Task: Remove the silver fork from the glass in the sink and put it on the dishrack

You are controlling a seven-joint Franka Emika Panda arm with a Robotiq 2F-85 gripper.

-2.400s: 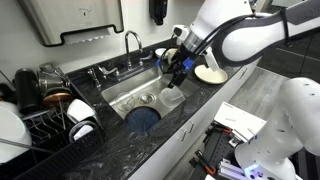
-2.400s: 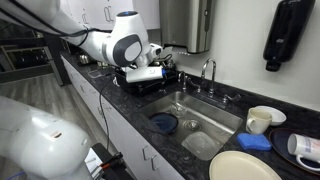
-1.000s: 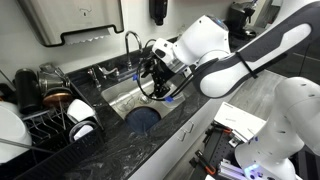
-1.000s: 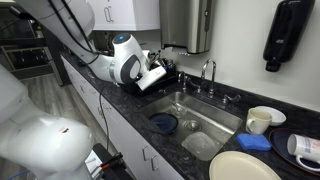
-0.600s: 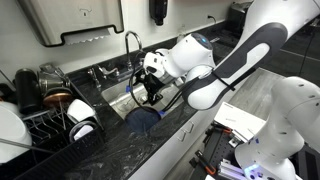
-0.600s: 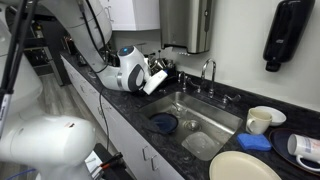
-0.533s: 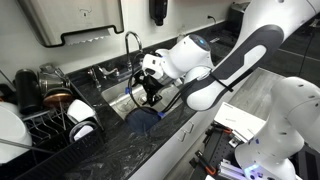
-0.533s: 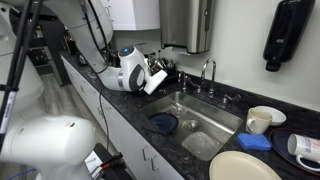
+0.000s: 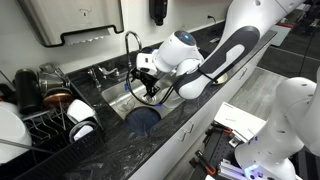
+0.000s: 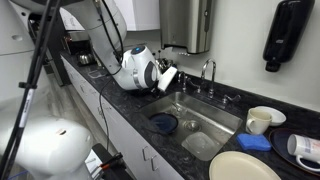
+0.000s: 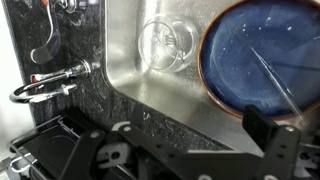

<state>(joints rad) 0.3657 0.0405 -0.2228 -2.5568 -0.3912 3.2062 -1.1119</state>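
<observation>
The claw [image 9: 143, 87] hangs over the sink [image 9: 115, 97] with its jaws spread wide and nothing between them; in the wrist view we see its dark fingers [image 11: 268, 135] well apart above the steel floor of the basin. Going from left to right in an exterior view, we find the dishrack [image 9: 30, 126] on the counter [image 9: 110, 150] at the far left, loaded with cups and dark ware, then the faucet [image 9: 131, 42] behind the basin, then the claw just below it, and the blue dish [image 9: 145, 118] lying in the sink near the front edge. In an exterior view from the opposite end, the blue dish comes first, then the glass [image 10: 205, 144] beside it further back in the basin, apart from the claw, then a mug [image 10: 261, 119] and a pale plate [image 10: 243, 166] on the counter at the right. The fork can be made out in the glass in the wrist view. In the wrist view a thin bright line crosses the blue dish; we cannot tell what it is.
</observation>
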